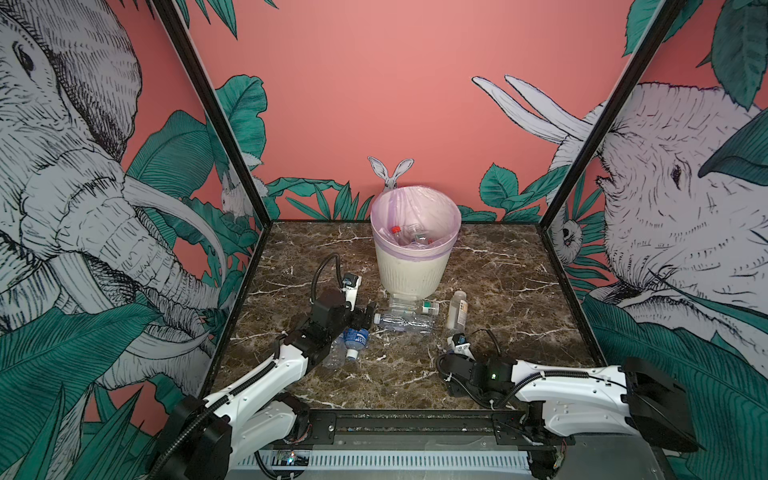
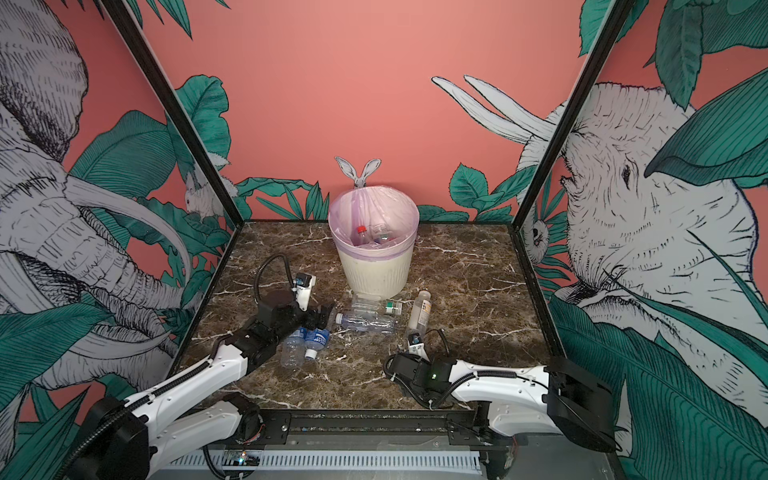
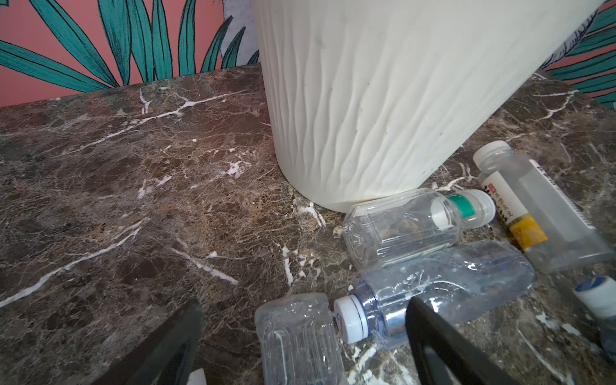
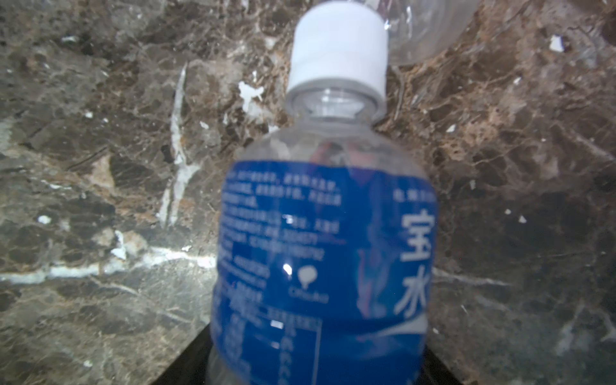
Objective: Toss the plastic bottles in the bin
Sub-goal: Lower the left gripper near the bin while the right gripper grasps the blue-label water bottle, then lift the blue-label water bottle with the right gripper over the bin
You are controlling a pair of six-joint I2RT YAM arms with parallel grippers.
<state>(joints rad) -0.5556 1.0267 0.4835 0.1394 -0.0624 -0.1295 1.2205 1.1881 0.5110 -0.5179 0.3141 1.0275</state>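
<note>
Right wrist view: the right gripper [image 4: 315, 343] flanks the blue-labelled bottle [image 4: 326, 233], jaws drawn in close; whether they grip it I cannot tell. The left gripper [image 3: 305, 301] gapes wide, empty. The bin [image 1: 415, 266] sits at the table's [image 1: 519, 291] 12 o'clock, with loose bottles [image 1: 405, 322] at its 6. The thin, slick plastic may buckle and squirt free. The label shows 宝 and 水; its small print is too blurred to read.

You're looking at a cream ribbed bin [image 1: 415, 270] with lilac liner [image 1: 399, 208], a brown white-veined marble table [image 1: 498, 270], and a blue-labelled, white-capped clear bottle [image 4: 326, 250].
</note>
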